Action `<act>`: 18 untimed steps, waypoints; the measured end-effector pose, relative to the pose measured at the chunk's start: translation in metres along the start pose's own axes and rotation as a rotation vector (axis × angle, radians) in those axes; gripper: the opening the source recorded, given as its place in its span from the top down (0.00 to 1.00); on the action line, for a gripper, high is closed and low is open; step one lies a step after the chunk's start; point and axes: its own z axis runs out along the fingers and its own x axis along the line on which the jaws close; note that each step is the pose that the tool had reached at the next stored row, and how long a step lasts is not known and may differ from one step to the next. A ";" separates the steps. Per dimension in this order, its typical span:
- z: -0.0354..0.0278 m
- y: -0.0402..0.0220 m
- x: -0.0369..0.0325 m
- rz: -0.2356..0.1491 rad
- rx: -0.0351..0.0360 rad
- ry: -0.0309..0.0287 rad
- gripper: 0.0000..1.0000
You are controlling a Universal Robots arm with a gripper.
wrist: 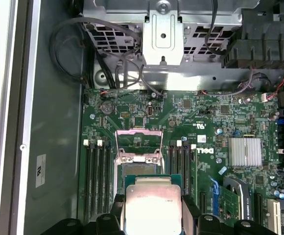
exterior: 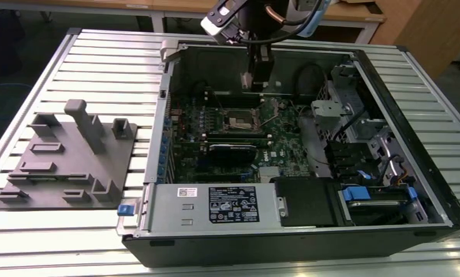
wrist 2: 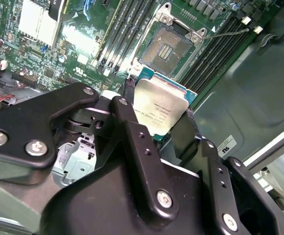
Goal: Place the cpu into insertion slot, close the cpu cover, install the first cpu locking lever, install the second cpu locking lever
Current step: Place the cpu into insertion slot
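Step in hand: cpu placement. The end effector grips the cpu by two opposite edges, raised just beside the slot. The cover stands open. Seating likely calls for squaring the cpu over the slot, then a level descent.

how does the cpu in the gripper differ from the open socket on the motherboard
The cpu is clamped in the gripper, off the board; the socket sits fixed on the motherboard. The cpu shows a plain dull silver top with a green edge; the socket shows a dark bed of fine contacts, uncovered. Both are square, of like footprint.
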 end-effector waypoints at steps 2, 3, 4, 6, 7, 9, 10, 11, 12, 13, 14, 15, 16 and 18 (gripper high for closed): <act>0.0004 0.0000 0.0000 0.000 0.0000 0.0000 0.46; 0.0006 0.0000 0.0000 0.000 0.0000 0.0001 0.46; 0.0008 -0.0001 0.0000 0.000 0.0000 0.0001 0.46; 0.0013 -0.0001 0.0000 0.000 0.0000 0.0001 0.46; 0.0014 -0.0001 0.0000 0.000 0.0000 0.0001 0.46; 0.0018 -0.0001 0.0000 0.000 0.0000 0.0000 0.46; 0.0020 -0.0002 0.0000 0.000 0.0000 0.0001 0.46; 0.0022 -0.0002 0.0000 0.000 0.0000 0.0001 0.46; 0.0024 -0.0002 0.0000 0.000 0.0000 0.0000 0.46; 0.0026 -0.0002 0.0000 0.000 0.0000 0.0001 0.46; 0.0029 -0.0002 0.0000 0.000 -0.0001 0.0001 0.46; 0.0032 -0.0002 0.0000 0.000 -0.0001 0.0002 0.46; 0.0034 -0.0003 0.0000 0.000 -0.0001 0.0001 0.46; 0.0040 -0.0003 0.0000 0.000 0.0000 0.0001 0.46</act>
